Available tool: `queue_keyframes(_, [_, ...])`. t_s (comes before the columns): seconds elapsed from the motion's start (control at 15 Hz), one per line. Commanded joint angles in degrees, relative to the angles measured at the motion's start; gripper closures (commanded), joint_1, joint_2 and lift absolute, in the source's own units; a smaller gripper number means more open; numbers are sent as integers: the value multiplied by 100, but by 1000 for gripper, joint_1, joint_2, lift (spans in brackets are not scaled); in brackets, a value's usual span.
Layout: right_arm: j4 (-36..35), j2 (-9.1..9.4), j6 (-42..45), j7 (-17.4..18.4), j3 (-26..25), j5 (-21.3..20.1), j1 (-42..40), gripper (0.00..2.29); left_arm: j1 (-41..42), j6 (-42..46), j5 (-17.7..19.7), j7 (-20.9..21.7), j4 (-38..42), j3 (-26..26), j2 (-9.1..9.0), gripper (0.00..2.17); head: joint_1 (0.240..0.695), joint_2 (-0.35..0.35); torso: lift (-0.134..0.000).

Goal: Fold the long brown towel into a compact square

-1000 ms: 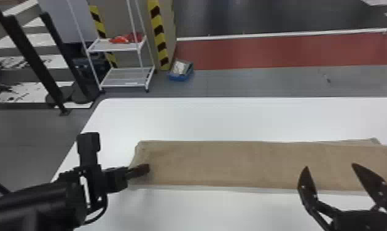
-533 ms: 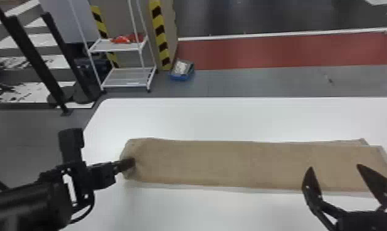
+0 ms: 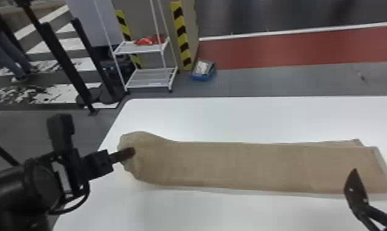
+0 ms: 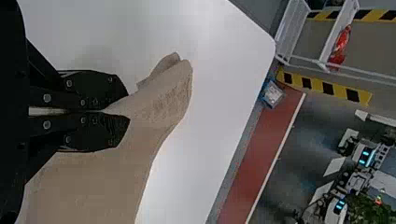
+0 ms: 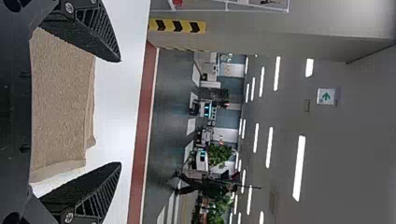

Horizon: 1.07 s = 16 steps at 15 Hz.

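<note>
In the head view the brown towel [image 3: 232, 166] lies as a long flat strip across the white table, its left end bunched and raised. My left gripper [image 3: 128, 153] is at that left end, and in the left wrist view the same gripper [image 4: 116, 112] is shut on the towel, pinching a ridge of cloth between its fingertips. My right gripper [image 3: 371, 187] is by the front edge of the towel's right end. Seen from the right wrist, this gripper [image 5: 119, 112] stands wide open above the cloth, holding nothing.
The white table [image 3: 232, 119] has its left edge beneath my left arm. Beyond it on the floor stand a white wire rack [image 3: 150, 76], a blue bin [image 3: 203, 70] and black posts [image 3: 67, 64].
The left gripper first moved left with the towel's end, dragging the strip leftward; the end is now more bunched and raised. The right gripper has stayed open, and the head view has shifted slightly.
</note>
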State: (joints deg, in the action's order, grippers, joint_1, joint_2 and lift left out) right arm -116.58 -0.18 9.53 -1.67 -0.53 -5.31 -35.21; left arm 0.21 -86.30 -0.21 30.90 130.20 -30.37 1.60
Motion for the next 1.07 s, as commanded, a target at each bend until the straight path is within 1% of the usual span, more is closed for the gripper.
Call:
queue_keyframes(0.0, [-5,23,0,8,-96,56,-3,90,85,-373,-154,-119,990,997,-175,1909,695,208,-120])
queue_keyframes(0.07, [-14,23,0,8,-149,83,-12,90,85,-373,-286,-321,1113,1542,-175,1909,695,176,-120])
queue_keyframes(0.2, [-40,23,0,26,-228,144,-21,90,-56,-373,-814,-699,1175,2834,-175,1909,695,93,-120])
queue_keyframes(0.27, [-66,23,-18,52,-333,215,-39,90,-135,-373,-1051,-875,1131,3362,-175,1909,695,52,-120])
queue_keyframes(0.33, [-84,23,-18,79,-421,259,-74,90,-188,-373,-1236,-1051,1096,3784,-175,1909,695,-16,-120])
queue_keyframes(0.4, [-128,23,-18,79,-518,346,-83,90,-231,-373,-1341,-1218,1008,4179,-175,1909,695,-50,-120])
queue_keyframes(0.47, [-145,23,-35,87,-588,417,-83,90,-284,-373,-1341,-1376,920,4452,-175,1909,695,-88,-120])
queue_keyframes(0.53, [-154,23,-35,96,-641,452,-91,90,-355,-373,-1341,-1622,823,4777,-175,1909,695,-151,-120])
queue_keyframes(0.67, [-154,23,-53,114,-773,601,-91,90,-627,-373,-1350,-2053,472,5374,-175,1909,695,-202,-120])
queue_keyframes(0.8, [-154,23,-106,149,-887,759,-74,90,-882,-373,-1341,-2352,94,5656,-175,1909,695,-247,-120])
queue_keyframes(0.87, [-154,23,-141,158,-905,777,-74,90,-996,-373,-1341,-2563,-144,5805,-175,1909,695,-284,-120])
queue_keyframes(0.93, [-145,23,-123,158,-922,847,-74,90,-1066,-373,-1359,-2765,-337,5963,-175,1909,695,-294,-120])
queue_keyframes(1.0, [-145,23,-141,158,-931,865,-65,90,-1110,-373,-1367,-2826,-504,6078,-175,1905,695,-300,-120])
